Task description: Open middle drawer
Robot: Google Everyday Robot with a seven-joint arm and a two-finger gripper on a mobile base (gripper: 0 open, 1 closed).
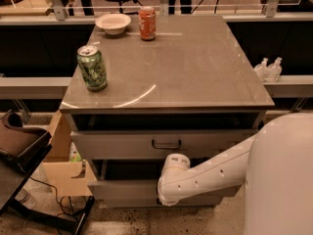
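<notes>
Position: gripper [164,198] low, in front of middle drawer [122,189], mostly hidden by arm [215,168]; grip state cannot tell. Middle drawer just beneath top drawer [166,144].

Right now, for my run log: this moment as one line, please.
goal: open middle drawer | gripper: low, at its front | handle: hidden behind arm

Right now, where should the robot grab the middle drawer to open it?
Probably the middle drawer is best taken at its flat front's centre, straight from the front: the top drawer has its loop handle there. The end effector sits low before that spot, hiding it.
</notes>
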